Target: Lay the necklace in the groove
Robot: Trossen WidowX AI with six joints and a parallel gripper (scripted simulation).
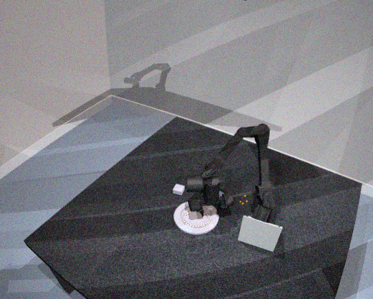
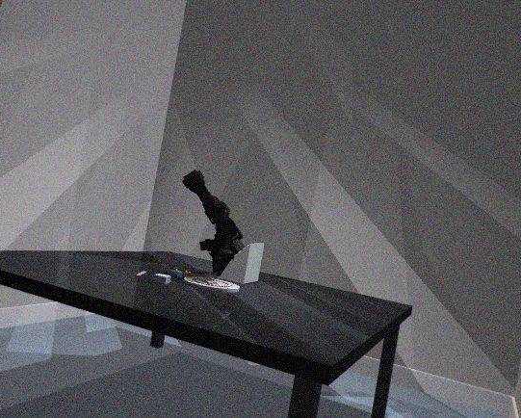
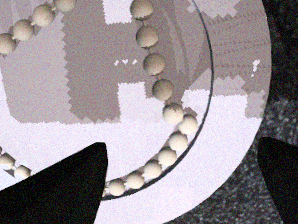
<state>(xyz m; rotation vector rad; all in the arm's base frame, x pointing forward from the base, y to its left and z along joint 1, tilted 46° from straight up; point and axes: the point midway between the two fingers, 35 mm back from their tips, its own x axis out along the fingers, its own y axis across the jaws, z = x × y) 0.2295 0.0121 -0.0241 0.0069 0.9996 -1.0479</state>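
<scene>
The round white bead board (image 1: 177,220) (image 2: 231,288) (image 3: 235,135) lies flat on the table. The pearl necklace (image 1: 197,226) (image 3: 178,141) lies on it. In the wrist view its lower right run follows the groove, then the beads bend inward and run up the frame inside the groove line. That upper right stretch of groove shows no beads. More beads show at the upper left and lower left. My gripper (image 1: 210,209) (image 3: 183,151) is open and empty, low over the board, its fingers either side of the bead run. The left finger hides some beads at the bottom.
A pale upright panel (image 1: 260,233) (image 2: 253,264) stands beside the board near the arm base. A small white block (image 1: 178,189) (image 2: 163,278) lies on the board's other side. Small orange dots (image 1: 245,196) (image 2: 188,273) and a bluish object (image 2: 176,274) are near the arm.
</scene>
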